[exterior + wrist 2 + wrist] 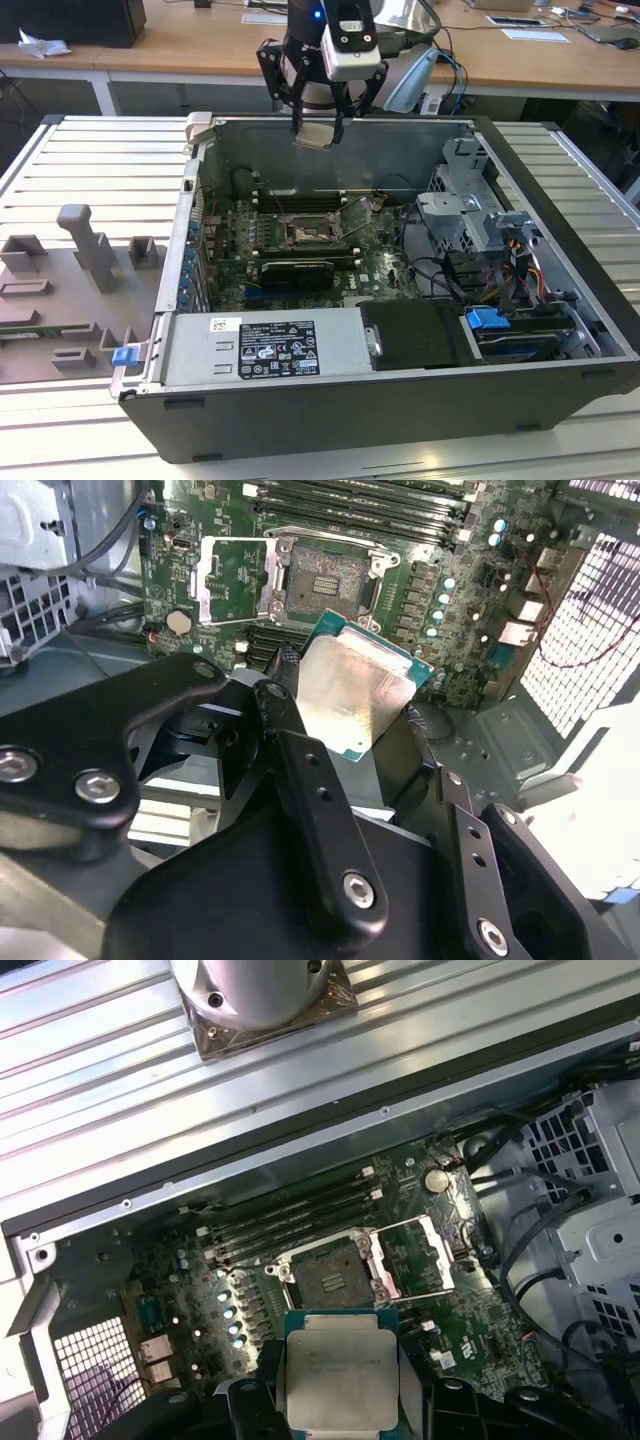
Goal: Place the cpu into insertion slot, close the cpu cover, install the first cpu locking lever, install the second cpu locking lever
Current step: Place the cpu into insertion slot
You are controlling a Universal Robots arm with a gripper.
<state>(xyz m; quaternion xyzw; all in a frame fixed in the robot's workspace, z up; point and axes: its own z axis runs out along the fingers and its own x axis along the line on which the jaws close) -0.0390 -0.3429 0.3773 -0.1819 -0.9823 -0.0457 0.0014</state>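
Exterior view has the gripper (318, 126) hanging above the far wall of the open computer case (340, 160), which lies on a ridged metal surface (80, 160). Its fingers (300, 760) are set wide on the cpu (355, 695), pinching it by two opposite edges. The chip is in the air, well above the board and touching nothing but the fingers.

Beneath it, in the first wrist view, the insertion slot (330, 1275) lies bare and dark, with the cpu cover (420, 1257) swung open to one side, just beside the socket's rim. The long memory slots (290, 1215) run near the socket's other side.

The main danger, as I judge it, is a crooked arrival. The hold is on thin edges only (little for the pads to bite), so the chip could tip or slide in the grip on the way down. A corner landing first would press on the socket's contacts and could bend them. A chip turned the wrong way round would not seat at all. If the open cover sags toward the socket, the chip or a finger could catch on its frame. A dropped chip could fall among the board's parts.
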